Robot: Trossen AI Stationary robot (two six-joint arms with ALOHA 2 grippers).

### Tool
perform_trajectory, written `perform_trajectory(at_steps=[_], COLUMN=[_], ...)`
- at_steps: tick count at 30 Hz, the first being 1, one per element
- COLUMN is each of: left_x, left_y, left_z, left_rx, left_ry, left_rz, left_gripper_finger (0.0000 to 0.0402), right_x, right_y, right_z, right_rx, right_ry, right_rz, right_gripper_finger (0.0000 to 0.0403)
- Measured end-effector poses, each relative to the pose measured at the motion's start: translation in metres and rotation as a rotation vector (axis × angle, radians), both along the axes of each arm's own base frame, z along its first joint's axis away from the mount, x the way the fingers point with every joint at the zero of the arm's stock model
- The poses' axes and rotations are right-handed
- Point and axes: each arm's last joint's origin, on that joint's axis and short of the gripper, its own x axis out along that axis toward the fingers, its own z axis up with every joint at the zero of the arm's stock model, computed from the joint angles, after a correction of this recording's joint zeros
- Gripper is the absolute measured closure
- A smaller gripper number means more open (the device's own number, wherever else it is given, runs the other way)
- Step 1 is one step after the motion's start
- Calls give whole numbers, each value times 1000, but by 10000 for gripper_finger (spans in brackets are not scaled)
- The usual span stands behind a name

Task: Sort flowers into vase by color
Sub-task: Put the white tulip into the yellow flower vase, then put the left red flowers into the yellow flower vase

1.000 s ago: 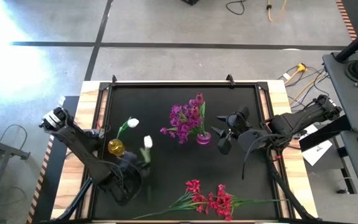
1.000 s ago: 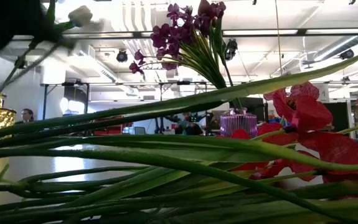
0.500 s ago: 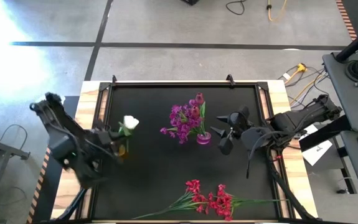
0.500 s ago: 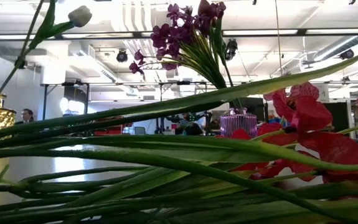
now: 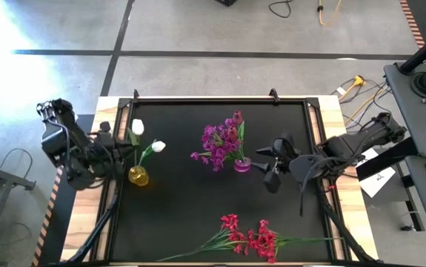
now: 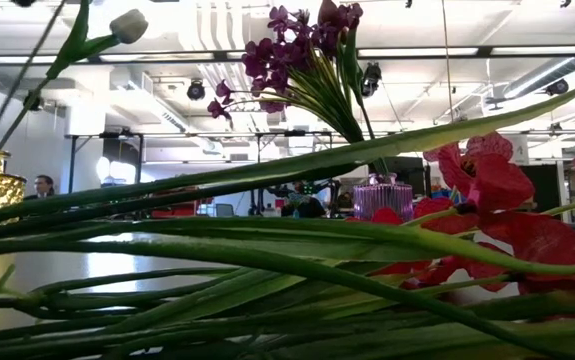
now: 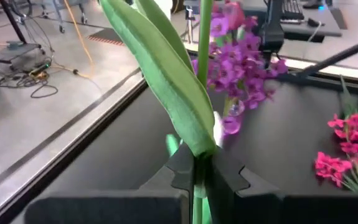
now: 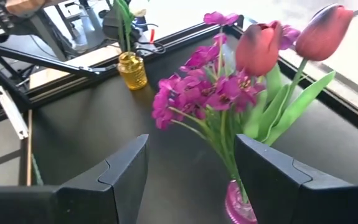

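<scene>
Stalk [image 7: 198, 186] is standing pinched in your left gripper [image 7: 198, 180]; it's looking light and bendy, so keep gripping low. Right gripper [image 8: 191, 180] is waiting wide.

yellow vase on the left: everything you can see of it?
The yellow vase is small, rounded, amber and looks like glass. It stands upright on the black mat near its left edge. One white tulip stands in it, leaning right. The left hand, beside it, is shut on a second white tulip's stem.

Mid-mat open between yellow vase [image 5: 138, 176] and purple vase [image 5: 241, 165]; red flowers [image 5: 251, 238] block front edge; right gripper [image 5: 270, 164] crowds purple vase's flank
</scene>
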Motion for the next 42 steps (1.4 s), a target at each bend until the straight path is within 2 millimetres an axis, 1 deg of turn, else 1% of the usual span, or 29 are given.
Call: perform_trajectory(at_steps=[4,9,11,14,18,22,26,29,33,37,42], left_x=[-6,-9,-10,-12,-14,-19,-23,-27,-31,-33,-31], left_y=[9,13,15,17,20,23,25,26,26,19,10], left_z=[-17,-39,-44,-46,-46,-41,-32,-28,-26,-23,-11], left_rx=[36,35,22,4,-25,-159,-328,-405,-493,-604,-689], left_ry=[-15,-16,-21,-33,-35,42,84,188,355,545,645], left_rz=[19,27,32,36,31,-36,-63,-82,-61,-73,-95], left_gripper_finger=[398,398,398,398,395,376,352,333,307,281,254], right_x=[-2,-2,-2,-2,-2,-2,-2,-2,-2,-2,-2], right_y=[5,6,5,5,5,5,5,5,5,5,5], right_z=[0,0,0,0,0,0,0,0,0,0,0], right_rx=[32,57,56,56,55,71,71,61,45,45,45], right_ry=[-11,-19,-20,-21,-21,-26,-25,-22,-17,-17,-16], right_rz=[1,-10,-13,-14,-14,-23,-23,-18,-8,-8,-7], right_gripper_finger=[179,179,179,179,179,179,179,179,179,179,179])
